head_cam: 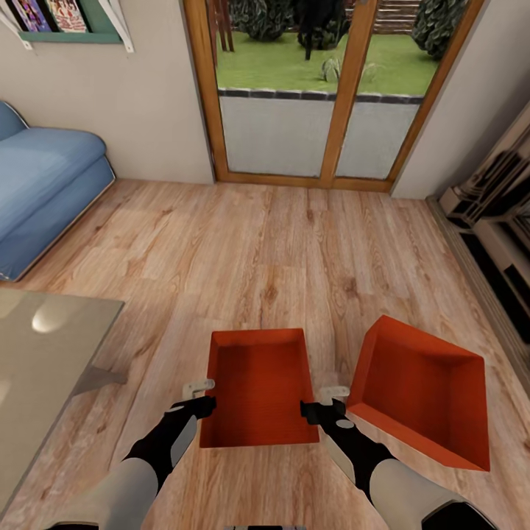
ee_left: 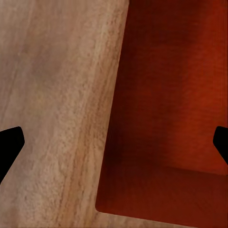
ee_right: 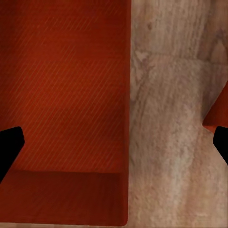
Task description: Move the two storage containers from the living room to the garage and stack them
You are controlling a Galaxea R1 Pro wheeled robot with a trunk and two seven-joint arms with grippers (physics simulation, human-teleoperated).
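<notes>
Two orange-red storage containers stand open-topped on the light wood-plank floor of the living room. The nearer one (head_cam: 258, 390) sits straight in front of me; the other (head_cam: 423, 401) lies turned at an angle to its right, apart from it. My left gripper (head_cam: 197, 397) is open over the near container's left wall (ee_left: 171, 104), one finger on each side of the wall. My right gripper (head_cam: 324, 403) is open over the same container's right wall (ee_right: 66, 95), with a corner of the second container (ee_right: 218, 114) at its outer finger.
A glass-topped table (head_cam: 44, 353) stands close on the left, with a blue sofa (head_cam: 44, 184) behind it. Wood-framed glass doors (head_cam: 324, 96) close the far wall. A dark shelving unit (head_cam: 500, 221) runs along the right. Bare plank floor (head_cam: 280, 243) lies ahead.
</notes>
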